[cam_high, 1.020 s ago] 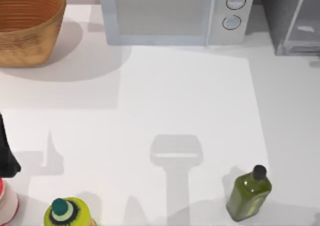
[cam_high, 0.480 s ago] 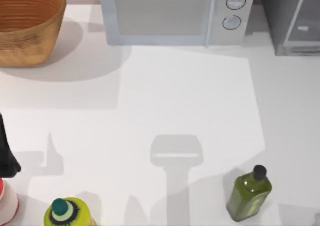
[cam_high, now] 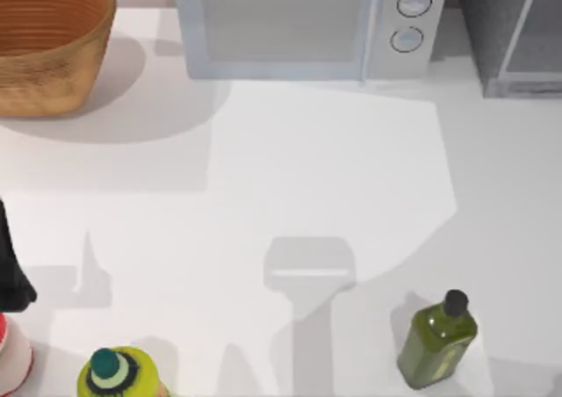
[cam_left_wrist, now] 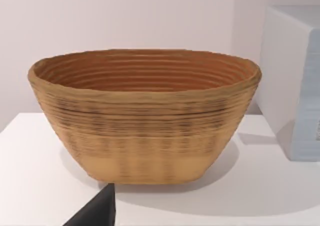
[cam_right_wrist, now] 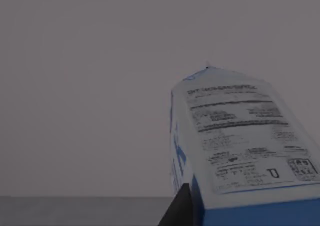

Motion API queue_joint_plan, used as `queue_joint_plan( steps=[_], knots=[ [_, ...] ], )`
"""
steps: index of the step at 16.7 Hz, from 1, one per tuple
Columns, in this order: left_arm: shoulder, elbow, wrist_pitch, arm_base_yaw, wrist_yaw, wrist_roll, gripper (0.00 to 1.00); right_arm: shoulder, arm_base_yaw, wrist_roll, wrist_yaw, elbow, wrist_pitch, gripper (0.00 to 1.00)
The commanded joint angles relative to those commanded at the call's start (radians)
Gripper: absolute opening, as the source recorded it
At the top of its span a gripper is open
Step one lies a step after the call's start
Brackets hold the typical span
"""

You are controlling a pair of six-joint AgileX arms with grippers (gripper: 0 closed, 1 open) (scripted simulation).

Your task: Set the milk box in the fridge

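The milk box is seen from the right wrist camera, close to the lens and tilted, its printed white side facing the camera and a blue band along its low edge. Behind it is only a dim grey wall. A dark finger of the right gripper lies against the box near that blue band, so the box seems held — but the second finger is hidden, and how wide the jaws stand I cannot tell.

In the top view the fridge stands at the far right corner of the table, just beside the microwave with two round knobs. A woven basket sits at the far left corner. Near the front edge a green bottle stands on the right side, and a yellow-green bottle with a teal cap on the left.

The left arm is at the left edge of the table, parked; its wrist camera looks at the basket — whether its jaws are open I cannot tell.
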Motion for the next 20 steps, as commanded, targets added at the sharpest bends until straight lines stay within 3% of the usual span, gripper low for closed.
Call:
queue_joint_plan(
  steps=[4, 17, 20],
  knots=[
    [0.0, 0.0, 0.0, 0.0, 0.0, 0.0, 1.0, 0.001, 0.0, 0.0, 0.0, 0.001, -0.001, 0.0],
    [0.0, 0.0, 0.0, 0.0, 0.0, 0.0, 1.0, 0.001, 0.0, 0.0, 0.0, 0.001, -0.001, 0.98],
    [0.0, 0.0, 0.0, 0.0, 0.0, 0.0, 1.0, 0.001, 0.0, 0.0, 0.0, 0.001, -0.001, 1.0]
  ],
)
